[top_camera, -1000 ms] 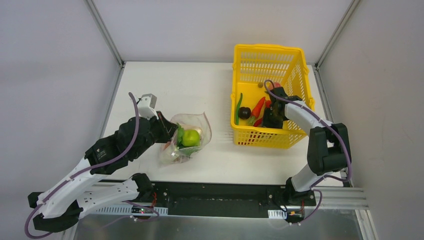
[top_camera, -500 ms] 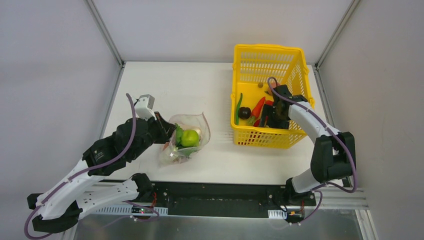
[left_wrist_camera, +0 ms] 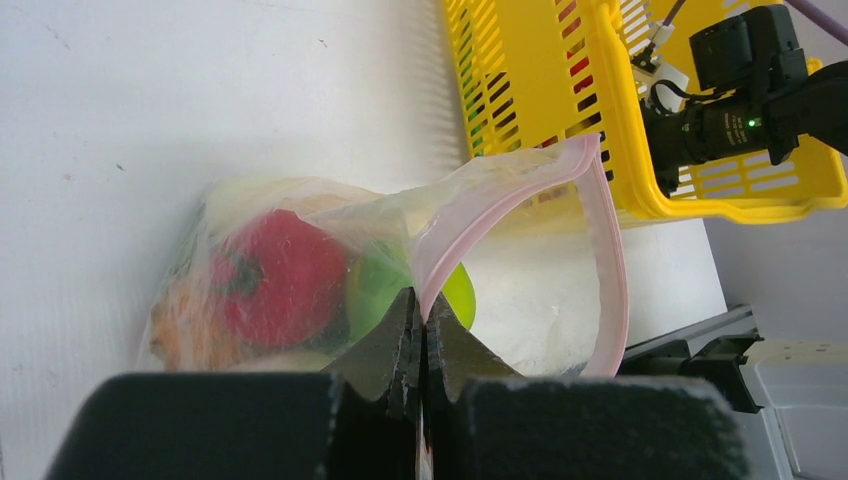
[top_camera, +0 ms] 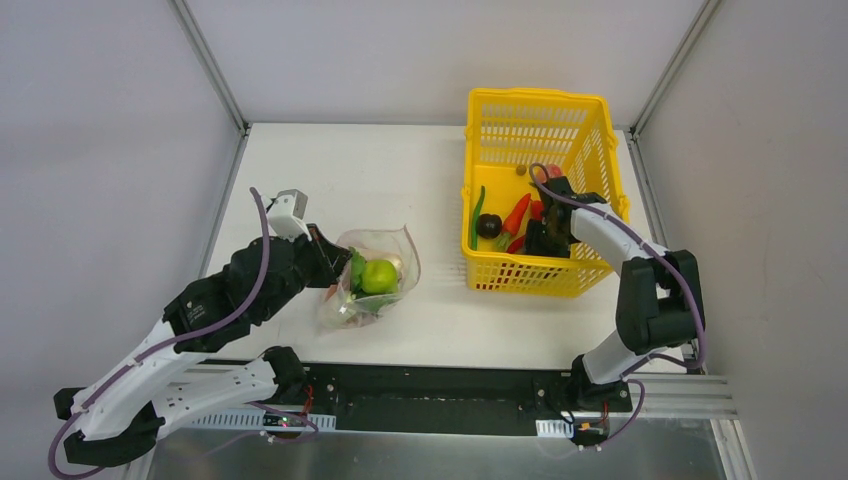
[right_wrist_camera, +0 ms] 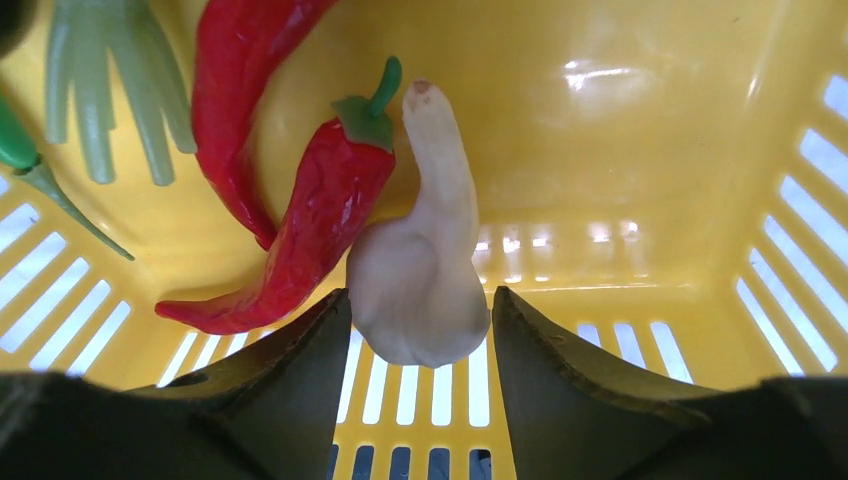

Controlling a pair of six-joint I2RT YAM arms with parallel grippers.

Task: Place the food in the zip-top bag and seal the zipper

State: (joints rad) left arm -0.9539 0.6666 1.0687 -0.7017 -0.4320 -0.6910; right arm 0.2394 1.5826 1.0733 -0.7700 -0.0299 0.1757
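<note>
**Right hand** [right_wrist_camera: 420, 296]: my fingers stand half-wide, one on each side of a white bulb [right_wrist_camera: 425, 270]. I have not closed on it.
**White bulb**: food not yet bagged. It lies on the floor of the yellow basket [right_wrist_camera: 620, 180], and its neck touches a red chilli [right_wrist_camera: 320, 215].
**Left hand** [left_wrist_camera: 420, 345]: pinched shut on the zipper [left_wrist_camera: 610, 250], holding the mouth of the zip-top bag [left_wrist_camera: 300, 215] up and open.
**Bag contents**: a red pepper [left_wrist_camera: 275, 275] and a green fruit [top_camera: 380, 275], with other pieces blurred behind the plastic. The bag rests on the tabletop [top_camera: 400, 170], well apart from the basket.

**Risks, as I judge them:**
- The bulb is smooth and rounded, so it may squirt out from between my closing fingers.
- The chilli lies against the bulb, so my left-side finger may catch it too and drag it up.
- The basket wall is close beside my fingertips, so I may scrape it or shift the basket as I lift.
- My left pinch grips only a thin strip of the bag. If it slips, the mouth collapses and nothing more goes in.

**Change from earlier:**
- Half a second ago my right elbow stood further out and the hand sat slightly deeper toward the basket's back. Both have now drawn in over the bulb, close to where they were a second ago.
- My left hand and the bag have barely moved.
</note>
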